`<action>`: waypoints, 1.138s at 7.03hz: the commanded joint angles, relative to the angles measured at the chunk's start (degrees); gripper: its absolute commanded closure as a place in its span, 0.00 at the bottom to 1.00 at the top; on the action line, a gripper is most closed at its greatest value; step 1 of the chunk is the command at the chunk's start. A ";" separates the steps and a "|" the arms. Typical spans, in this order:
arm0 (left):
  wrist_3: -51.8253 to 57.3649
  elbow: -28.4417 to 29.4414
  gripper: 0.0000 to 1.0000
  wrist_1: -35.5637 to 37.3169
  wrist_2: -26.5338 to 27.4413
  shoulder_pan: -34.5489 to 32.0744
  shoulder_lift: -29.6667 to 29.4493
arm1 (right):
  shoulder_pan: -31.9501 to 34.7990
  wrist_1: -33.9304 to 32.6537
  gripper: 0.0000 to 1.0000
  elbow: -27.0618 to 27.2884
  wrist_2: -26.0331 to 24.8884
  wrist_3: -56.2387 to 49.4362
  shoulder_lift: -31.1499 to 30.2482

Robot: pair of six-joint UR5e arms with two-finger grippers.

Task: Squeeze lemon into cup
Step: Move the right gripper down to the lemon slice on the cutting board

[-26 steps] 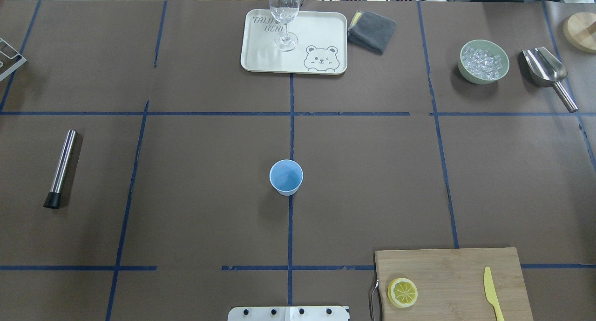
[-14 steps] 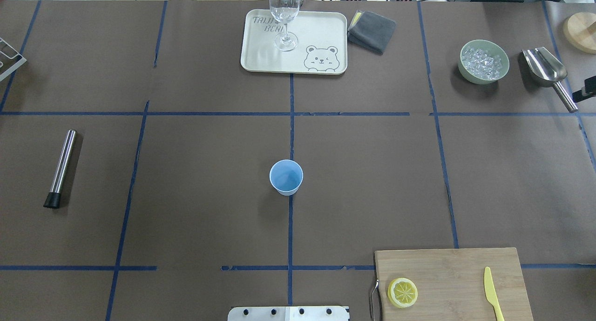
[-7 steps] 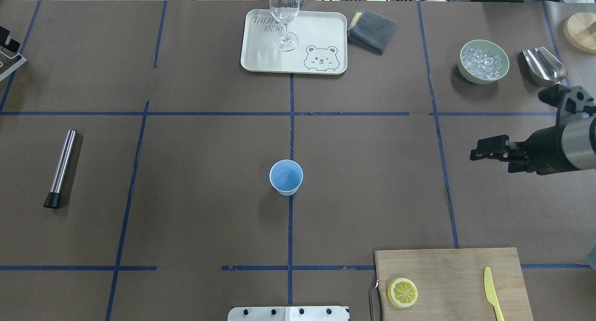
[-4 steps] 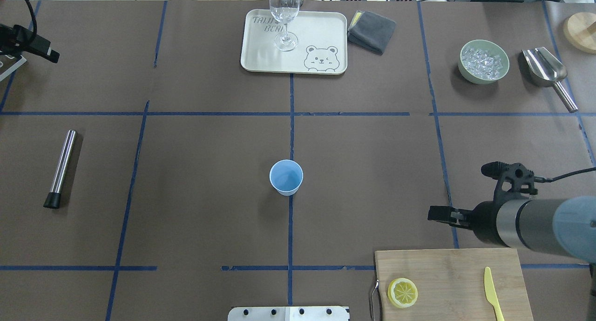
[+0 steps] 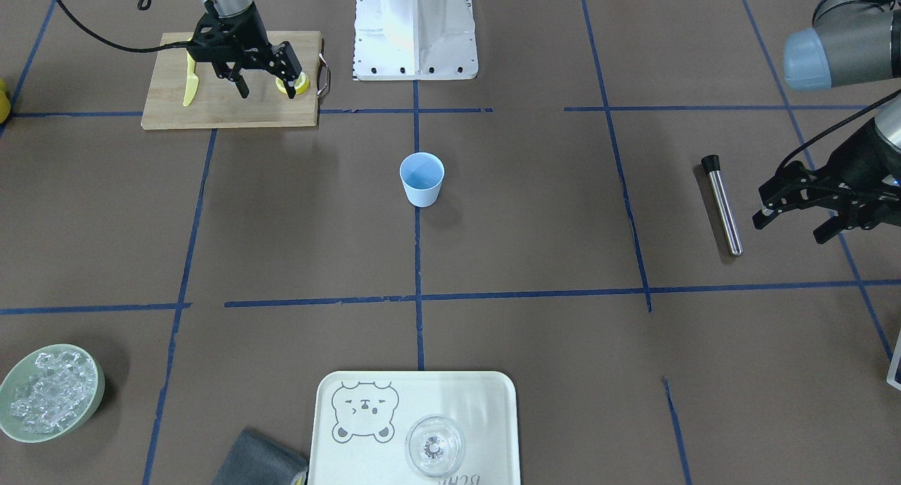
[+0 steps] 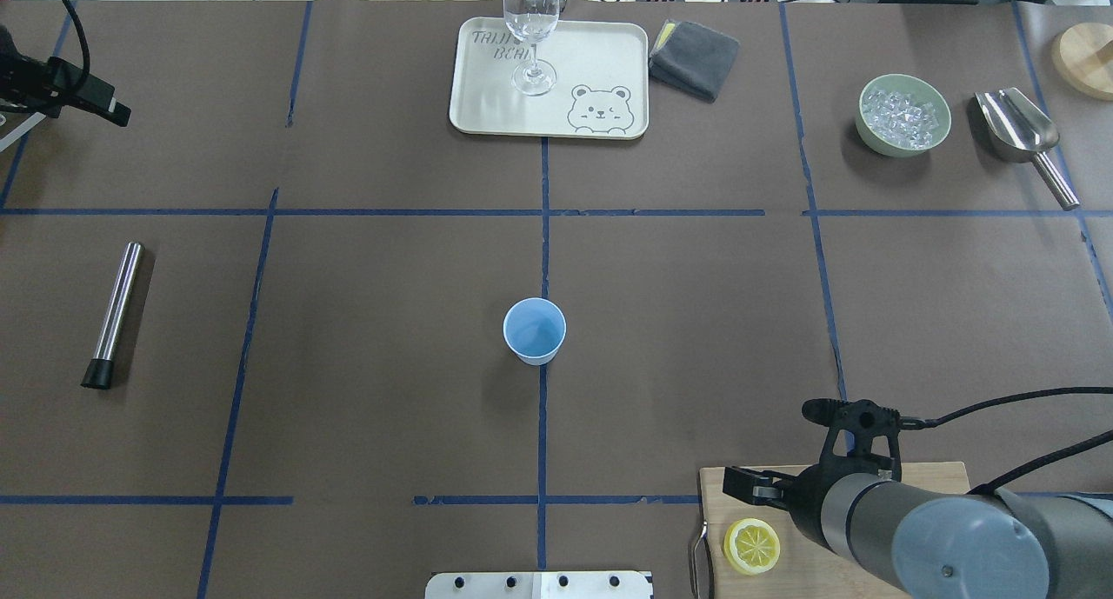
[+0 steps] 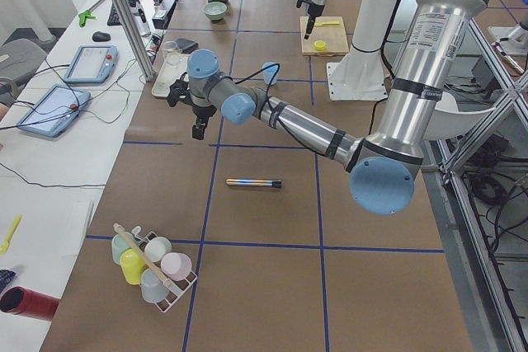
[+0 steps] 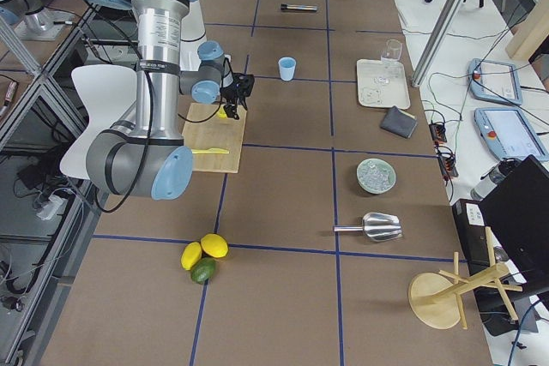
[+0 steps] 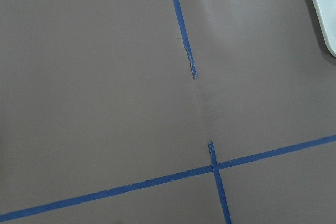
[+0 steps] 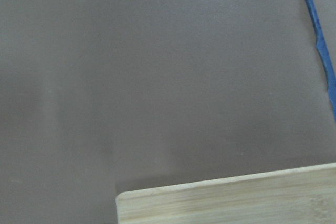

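Note:
The lemon [image 6: 752, 546] is a cut half lying face up near the handle end of the wooden cutting board [image 6: 935, 478]. My right gripper [image 5: 267, 91] hangs open over that board. One finger stands right by the lemon [image 5: 303, 84] and nothing is between the fingers. The light-blue cup [image 6: 534, 329] stands upright at the table's middle, well away from both arms. My left gripper [image 5: 788, 230] is open and holds nothing, hovering at the table's left side beyond the steel bar. The right wrist view shows only a corner of the board [image 10: 226, 203].
A yellow knife [image 5: 190, 80] lies on the board. At the far side stand a tray [image 6: 600, 60] with a wine glass [image 6: 530, 34], a grey cloth [image 6: 694, 58], a bowl of ice [image 6: 903, 115] and a metal scoop [image 6: 1022, 134]. A steel bar [image 6: 113, 312] lies at left.
My right arm swept in from the far right near the scoop to above the cutting board by the lemon. The left gripper came into view at the far left. Cup and lemon stayed put.

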 commanded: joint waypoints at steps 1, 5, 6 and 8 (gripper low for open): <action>-0.01 0.64 0.00 -1.56 0.00 0.07 0.02 | -5.87 -2.59 0.00 -0.73 -6.43 3.49 2.10; -0.27 0.82 0.00 -1.66 -0.09 0.33 0.02 | -8.62 -2.68 0.00 -1.44 -7.87 4.30 1.66; -0.27 0.82 0.00 -1.66 -0.09 0.33 0.02 | -8.80 -2.68 0.00 -1.53 -7.87 4.30 1.57; -0.19 1.25 0.00 -1.66 -0.09 0.33 0.02 | -8.97 -2.68 0.00 -1.61 -7.78 4.30 1.31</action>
